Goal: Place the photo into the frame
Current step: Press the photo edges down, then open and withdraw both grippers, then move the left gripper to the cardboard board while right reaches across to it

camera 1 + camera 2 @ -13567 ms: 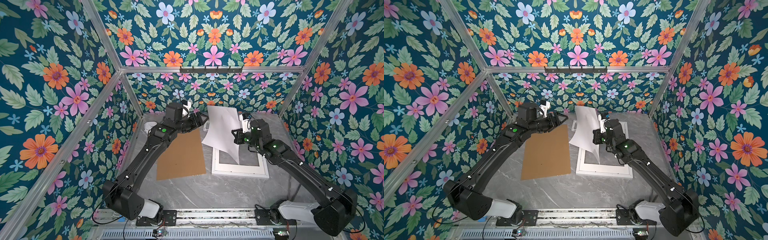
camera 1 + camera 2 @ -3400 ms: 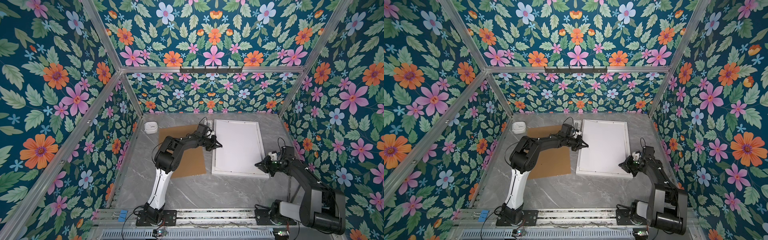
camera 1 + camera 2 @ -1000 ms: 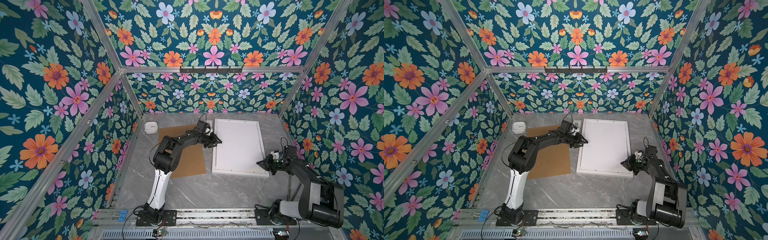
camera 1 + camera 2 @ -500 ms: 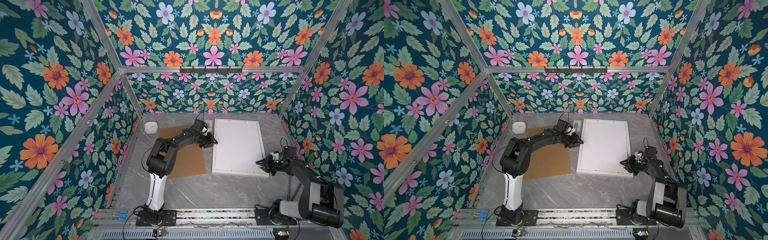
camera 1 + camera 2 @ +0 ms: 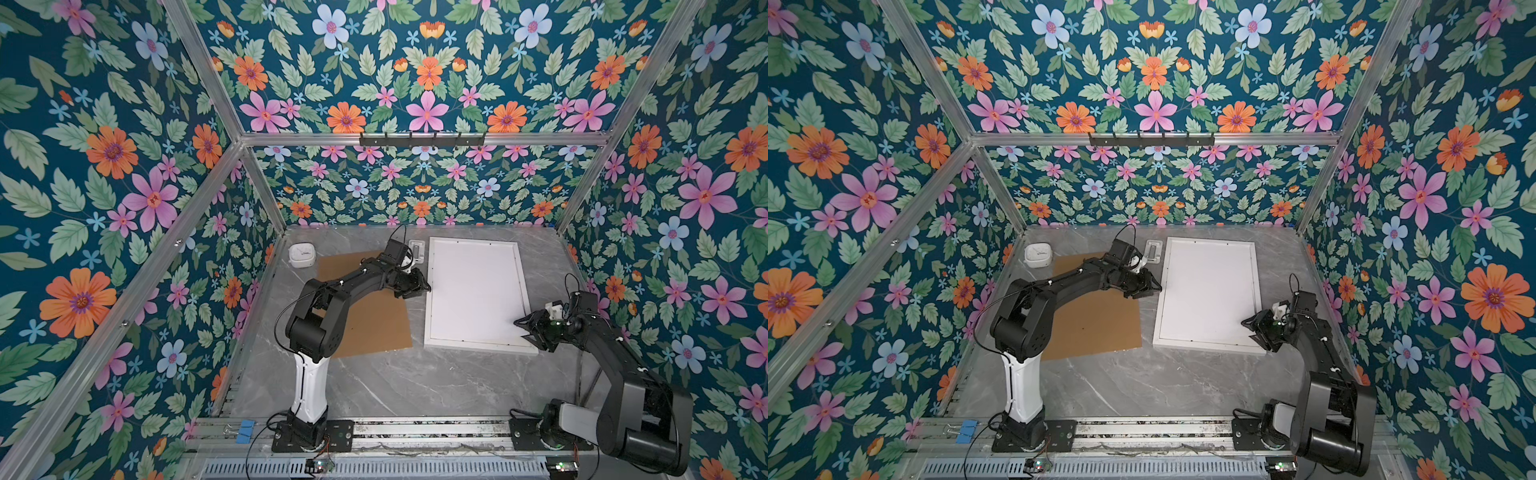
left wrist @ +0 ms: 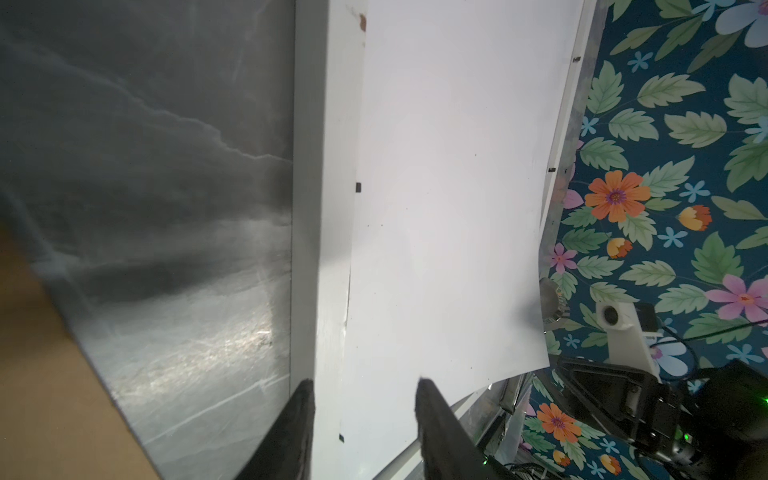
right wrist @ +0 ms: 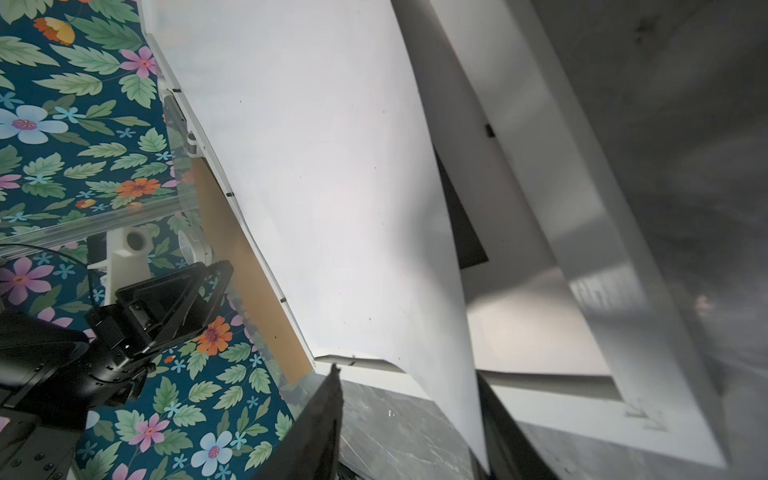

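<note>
Seating the photo [image 5: 476, 291], blank side up in the frame [image 5: 478, 348] but curled up at the corner between the open jaws of the right gripper [image 5: 523, 329], with those of the left gripper [image 5: 422, 289] half parted at the opposite rim; next, likely pressing that corner flat

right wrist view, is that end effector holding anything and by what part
Nothing is clamped. The right end effector has its jaws apart, and a raised corner of the photo lies between them, seemingly loose.

Printed face of photo [image 5: 473, 286] hidden (white back up), board [image 5: 374, 324] partly under left arm [image 5: 353, 286], frame [image 6: 320, 166] cropped in 2 wrist views.
</note>
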Robot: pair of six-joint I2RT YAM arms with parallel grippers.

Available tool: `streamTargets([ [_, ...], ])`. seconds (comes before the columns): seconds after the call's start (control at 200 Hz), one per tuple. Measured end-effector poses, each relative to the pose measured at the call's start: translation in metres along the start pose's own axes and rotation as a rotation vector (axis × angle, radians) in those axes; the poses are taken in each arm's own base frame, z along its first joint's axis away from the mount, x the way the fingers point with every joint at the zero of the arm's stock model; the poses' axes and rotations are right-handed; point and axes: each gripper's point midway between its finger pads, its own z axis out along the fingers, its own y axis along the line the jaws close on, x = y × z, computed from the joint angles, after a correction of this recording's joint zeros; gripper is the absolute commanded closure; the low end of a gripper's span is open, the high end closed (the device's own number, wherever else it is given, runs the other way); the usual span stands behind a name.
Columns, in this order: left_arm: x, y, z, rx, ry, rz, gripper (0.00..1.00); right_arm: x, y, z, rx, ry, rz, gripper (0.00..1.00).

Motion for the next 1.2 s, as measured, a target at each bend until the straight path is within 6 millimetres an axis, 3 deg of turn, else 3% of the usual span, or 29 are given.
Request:
streamTargets([
  [0.16,-0.004,-0.003,-0.007,-0.001,-0.022,0.007,0.56,-0.003,-0.007,-0.008,0.063,-0.045,0.000,0.43],
  [0.305,-0.005,-0.003,-0.013,-0.005,-0.037,0.012,0.56,-0.007,-0.012,-0.017,0.115,-0.097,-0.004,0.31],
  [0.39,-0.005,-0.002,-0.018,-0.007,-0.043,0.016,0.56,-0.008,-0.011,-0.022,0.123,-0.125,-0.017,0.29],
  [0.72,0.000,0.021,-0.038,-0.031,-0.075,-0.008,0.54,-0.008,0.012,-0.023,0.039,-0.108,-0.076,0.29],
  [0.98,-0.007,0.062,-0.069,-0.079,-0.130,-0.051,0.51,0.028,0.070,0.010,-0.030,0.061,-0.300,0.29],
  [1.2,-0.024,0.118,-0.125,-0.264,-0.231,-0.070,0.46,0.062,0.134,0.035,-0.093,0.154,-0.514,0.27],
])
